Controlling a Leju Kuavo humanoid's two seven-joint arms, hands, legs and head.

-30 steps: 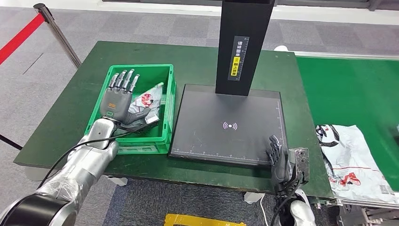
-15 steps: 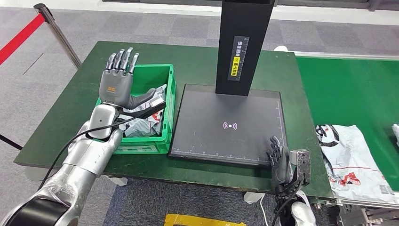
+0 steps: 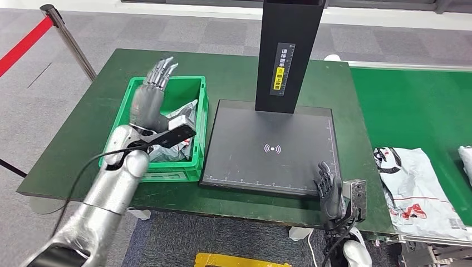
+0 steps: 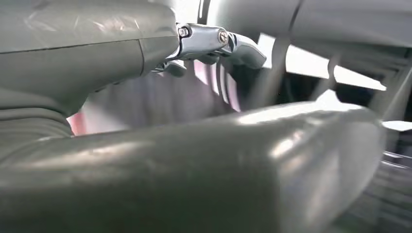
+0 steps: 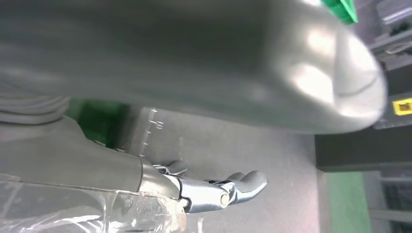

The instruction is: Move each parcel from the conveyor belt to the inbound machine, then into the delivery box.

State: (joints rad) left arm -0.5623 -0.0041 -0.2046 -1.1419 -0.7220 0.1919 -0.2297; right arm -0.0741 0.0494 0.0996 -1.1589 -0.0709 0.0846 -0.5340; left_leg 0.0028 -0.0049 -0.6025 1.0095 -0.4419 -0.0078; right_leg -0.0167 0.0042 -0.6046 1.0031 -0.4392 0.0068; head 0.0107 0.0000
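My left hand hovers above the green delivery box with its fingers spread and nothing in it. A white parcel with red print lies inside the box beneath the hand. Over the near right corner of the black inbound machine's plate my right hand stays low, fingers apart and empty. On the green conveyor belt to the right lies a white parcel with red and black print. The edge of another white parcel shows at the belt's far right.
The machine's black post rises at the back of the plate. A red barrier rope on a metal stanchion stands at the back left. The dark green table carries box and machine.
My left hand has risen out of the box and turned edge-on, leaving the parcel inside. A second parcel has come further into sight at the belt's right edge. My right hand has barely shifted.
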